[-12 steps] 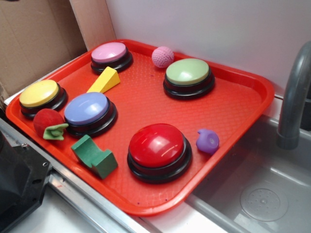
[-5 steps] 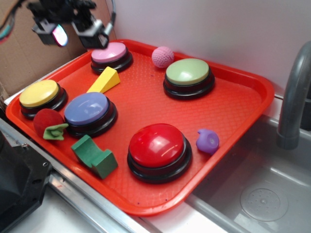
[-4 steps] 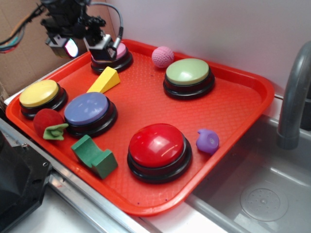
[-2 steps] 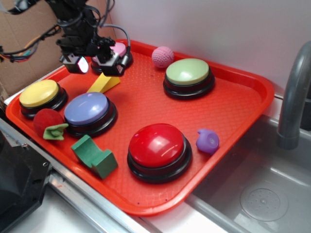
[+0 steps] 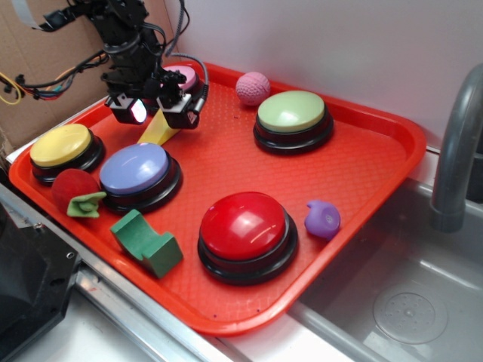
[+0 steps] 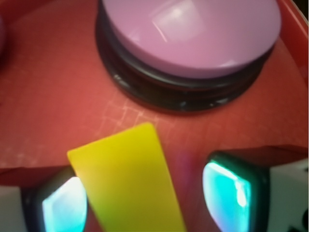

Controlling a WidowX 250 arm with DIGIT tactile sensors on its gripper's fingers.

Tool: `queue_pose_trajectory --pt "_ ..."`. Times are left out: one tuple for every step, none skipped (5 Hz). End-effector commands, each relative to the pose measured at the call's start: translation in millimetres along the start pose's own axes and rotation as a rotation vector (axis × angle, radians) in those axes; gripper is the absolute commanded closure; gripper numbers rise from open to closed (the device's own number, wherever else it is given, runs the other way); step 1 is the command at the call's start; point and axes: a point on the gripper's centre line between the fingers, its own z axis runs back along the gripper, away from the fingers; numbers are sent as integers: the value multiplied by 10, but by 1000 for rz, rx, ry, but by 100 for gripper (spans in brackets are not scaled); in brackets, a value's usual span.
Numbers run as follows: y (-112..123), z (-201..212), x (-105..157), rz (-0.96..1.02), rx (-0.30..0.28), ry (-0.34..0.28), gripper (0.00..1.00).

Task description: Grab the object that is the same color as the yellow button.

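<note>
Exterior view: on the red tray [image 5: 377, 162], the gripper [image 5: 156, 109] hangs over the yellow wedge [image 5: 157, 133], near the pink button. Wrist view shows the wedge [image 6: 128, 181] between spread pads [image 6: 227, 193]. Judged pre-grasp: descend slightly, then close.

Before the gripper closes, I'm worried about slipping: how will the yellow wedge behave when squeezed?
The yellow wedge looks solid and stiff, so it probably won't deform. Its smooth, sloped faces might slide between the pads. Being small, it's likely light, and flat-bottomed, so unlikely to roll.
</note>
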Motion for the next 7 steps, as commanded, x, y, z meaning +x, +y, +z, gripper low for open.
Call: queue_pose_trajectory --pt "13 112 113 -5 -54 -36 100" --pt "15 178 97 23 -60 -50 100" --pt "-27 495 99 24 -12 -111 100" --pt "-225 918 38 -41 -20 -93 100" --pt "-513 1317 -106 -102 -18 -86 100" --pt "-795 1706 -280 -160 -103 -80 100" --pt "-868 1890 -386 -172 -150 -78 100"
